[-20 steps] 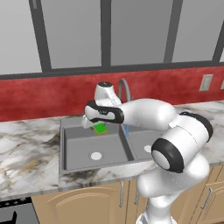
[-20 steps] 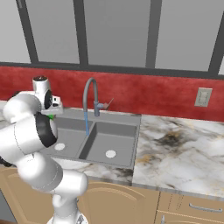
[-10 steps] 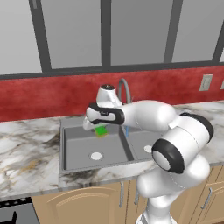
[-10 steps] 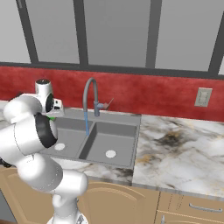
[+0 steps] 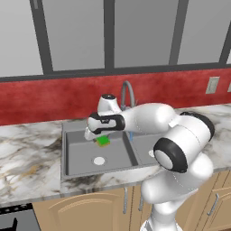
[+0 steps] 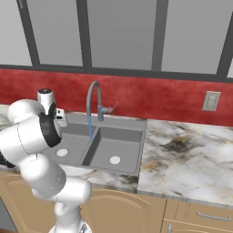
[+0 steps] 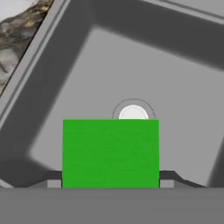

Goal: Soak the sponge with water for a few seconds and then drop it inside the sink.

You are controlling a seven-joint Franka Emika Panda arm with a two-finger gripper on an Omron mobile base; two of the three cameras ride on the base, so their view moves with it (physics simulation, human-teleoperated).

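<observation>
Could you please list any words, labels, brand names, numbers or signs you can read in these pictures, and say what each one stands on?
None: there is no readable text in any view.
The sponge shows a plain green face, with no brand or label.
The sink, the faucet and the marble counter bear no markings.
The wall outlet on the red backsplash is a blank plate.
The robot's white arm carries no visible logo or number.

The sponge (image 5: 103, 140) was bright green. The sink (image 5: 76, 158) was plain grey, each drain (image 5: 99, 160) a pale disc. The water (image 6: 90, 127) showed light blue — thin and translucent. The table (image 5: 25, 158) was white marble veined brown and black; the backsplash (image 5: 49, 99) — deep red.
</observation>
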